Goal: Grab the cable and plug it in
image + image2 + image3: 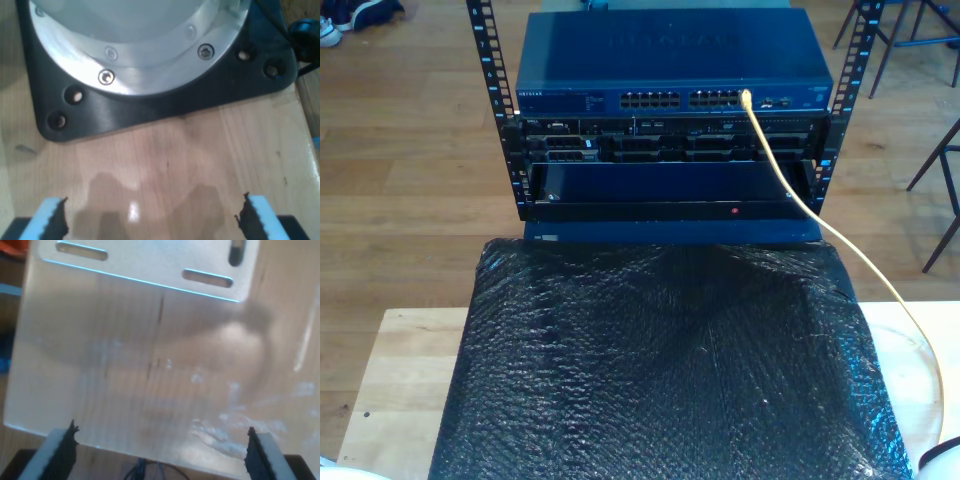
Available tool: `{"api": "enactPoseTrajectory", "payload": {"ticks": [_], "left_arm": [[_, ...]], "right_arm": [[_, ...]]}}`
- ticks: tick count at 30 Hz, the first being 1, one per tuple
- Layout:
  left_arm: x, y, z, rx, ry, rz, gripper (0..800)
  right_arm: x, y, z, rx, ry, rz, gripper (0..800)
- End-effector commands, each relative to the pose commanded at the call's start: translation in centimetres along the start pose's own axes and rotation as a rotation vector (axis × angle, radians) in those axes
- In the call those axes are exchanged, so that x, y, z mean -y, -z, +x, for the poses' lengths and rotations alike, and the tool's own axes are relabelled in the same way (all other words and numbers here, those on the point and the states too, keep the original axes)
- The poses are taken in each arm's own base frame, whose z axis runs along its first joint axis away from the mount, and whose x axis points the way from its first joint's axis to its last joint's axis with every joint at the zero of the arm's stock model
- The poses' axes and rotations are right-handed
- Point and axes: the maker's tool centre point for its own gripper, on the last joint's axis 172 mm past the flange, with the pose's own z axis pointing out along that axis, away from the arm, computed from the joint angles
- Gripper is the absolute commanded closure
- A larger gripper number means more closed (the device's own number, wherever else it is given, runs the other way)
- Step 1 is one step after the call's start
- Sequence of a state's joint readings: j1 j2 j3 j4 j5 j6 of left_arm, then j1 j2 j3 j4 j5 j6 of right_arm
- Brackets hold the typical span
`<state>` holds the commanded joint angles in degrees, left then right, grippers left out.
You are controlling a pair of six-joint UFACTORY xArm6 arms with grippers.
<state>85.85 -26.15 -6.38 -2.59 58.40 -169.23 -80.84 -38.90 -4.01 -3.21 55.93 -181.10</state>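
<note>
The pale yellow cable point(817, 217) runs from a port on the blue network switch point(670, 60), at the right of its front in the exterior view, down over the rack and along the table's right edge in that view. Its upper end point(747, 98) sits at the port. My first gripper point(155, 220) is open above bare wooden table, with nothing between its black-padded fingers point(56, 220). My second gripper point(161, 457) is open too, its fingers point(64, 452) wide apart over the wooden table.
A black base plate point(150, 105) carrying a round silver arm base point(140, 45) lies just beyond my first gripper. A slotted metal plate point(150, 260) lies on the wooden table beyond my second gripper. A black bubble-wrap sheet point(670, 370) covers the wooden table point(400, 370) before the rack point(670, 175).
</note>
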Motion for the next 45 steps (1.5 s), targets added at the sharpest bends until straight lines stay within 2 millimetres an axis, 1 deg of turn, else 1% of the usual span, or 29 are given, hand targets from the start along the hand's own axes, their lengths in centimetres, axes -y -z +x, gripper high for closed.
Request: {"api": "enactPoseTrajectory", "payload": {"ticks": [3,7,16,45], "left_arm": [[0.0,0.0,0.0,0.000,-0.001,-0.001,0],[0.0,0.0,0.0,0.000,0.000,0.000,0],[0.0,0.0,0.0,0.000,0.000,0.000,0],[0.0,0.0,0.0,0.000,0.000,0.000,0]], "right_arm": [[-0.1,-0.8,0.6,-0.021,0.003,-0.001,1],[-0.2,-1.8,0.9,-0.043,-0.001,-0.006,1],[0.1,-1.8,0.8,-0.039,-0.028,-0.014,0],[0.1,-1.9,1.0,-0.042,-0.028,-0.014,0]]}}
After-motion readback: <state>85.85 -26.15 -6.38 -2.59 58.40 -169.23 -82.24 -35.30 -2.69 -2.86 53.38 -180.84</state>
